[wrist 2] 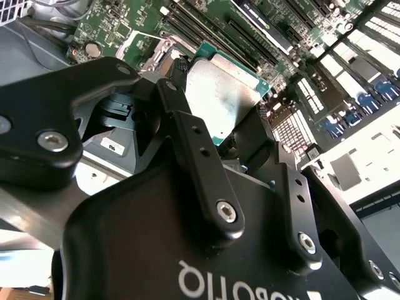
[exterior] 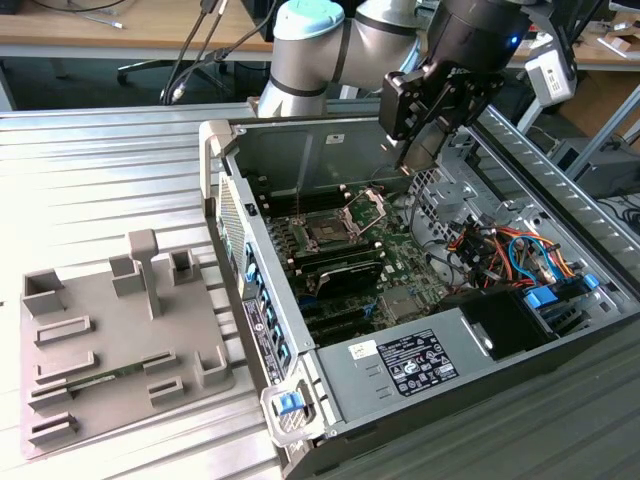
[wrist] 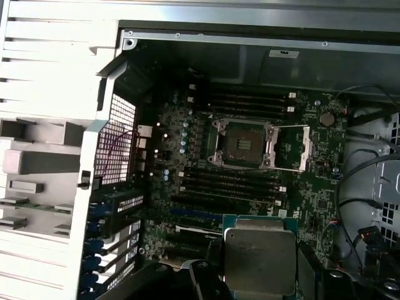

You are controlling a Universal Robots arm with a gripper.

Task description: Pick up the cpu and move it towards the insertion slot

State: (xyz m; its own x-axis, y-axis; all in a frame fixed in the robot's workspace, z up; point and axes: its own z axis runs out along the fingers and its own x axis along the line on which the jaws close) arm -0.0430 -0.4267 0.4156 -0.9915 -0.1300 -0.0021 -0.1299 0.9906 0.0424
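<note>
Black claw [wrist 2: 234,134] metal looms up close in the second wrist view, its fingers [wrist 2: 187,134] clamped on the cpu [wrist 2: 219,94], silver top gleaming at frame centre over green board. Over to the first wrist view: the cpu [wrist: 259,259] hangs at the lower middle of the frame, and the insertion slot [wrist: 244,144] sits open at centre, its hinged plate [wrist: 292,149] flipped aside just beside it. Exterior view now: the claw [exterior: 420,150] hovers at upper centre-right above the open computer case [exterior: 330,375], the insertion slot [exterior: 325,232] below and toward the frame's left. Pickup looks done; the carry is under way. Closing that gap calls for squaring the chip over the socket.
</note>
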